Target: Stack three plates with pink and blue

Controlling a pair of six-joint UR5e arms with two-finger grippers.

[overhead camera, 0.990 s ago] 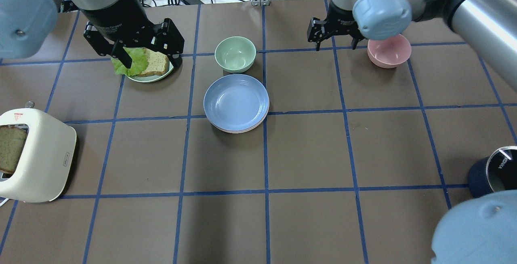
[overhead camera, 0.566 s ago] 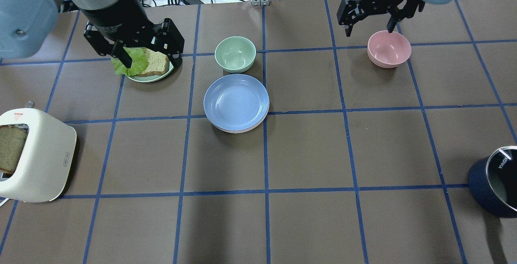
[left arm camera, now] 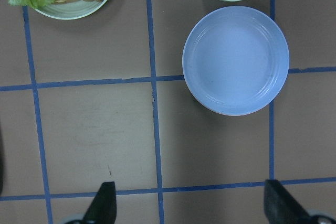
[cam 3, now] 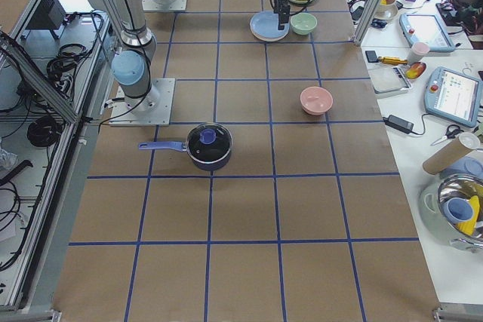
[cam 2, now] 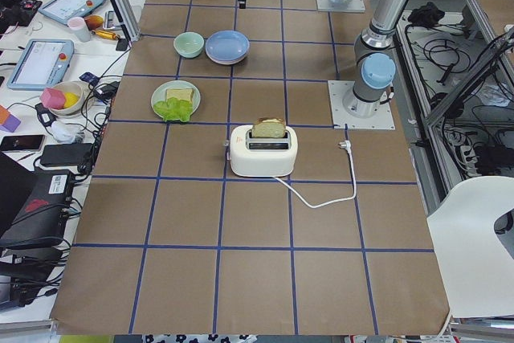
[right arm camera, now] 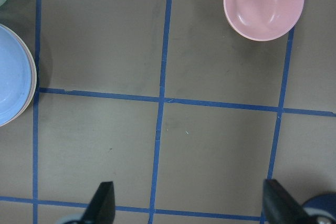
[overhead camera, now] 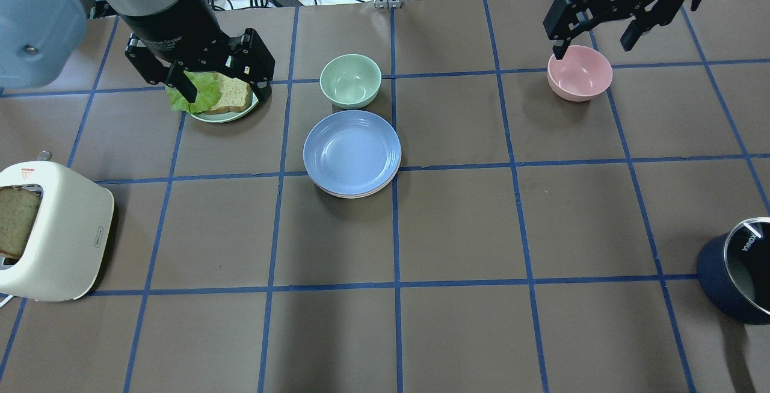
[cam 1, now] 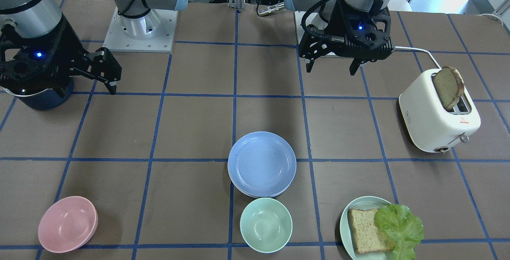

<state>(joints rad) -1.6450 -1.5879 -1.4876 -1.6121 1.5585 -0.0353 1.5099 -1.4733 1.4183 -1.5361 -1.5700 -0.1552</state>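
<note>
Both the left tool [cam 1: 330, 70] and the right tool [overhead camera: 592, 50] hang spread and empty, so with the blue plate [overhead camera: 352, 152] apparently atop the pink plate [overhead camera: 361, 194] at the table [overhead camera: 457, 230] centre, any retreat should stay high.

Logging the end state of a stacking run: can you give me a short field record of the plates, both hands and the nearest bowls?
stack top: blue plate, empty
beneath: pink plate, only its rim showing; a third plate cannot be told
left hand: open, empty, raised off the table
right hand: open, empty, raised
near stack: mint bowl, close beside it
apart: pink bowl, alone
</note>
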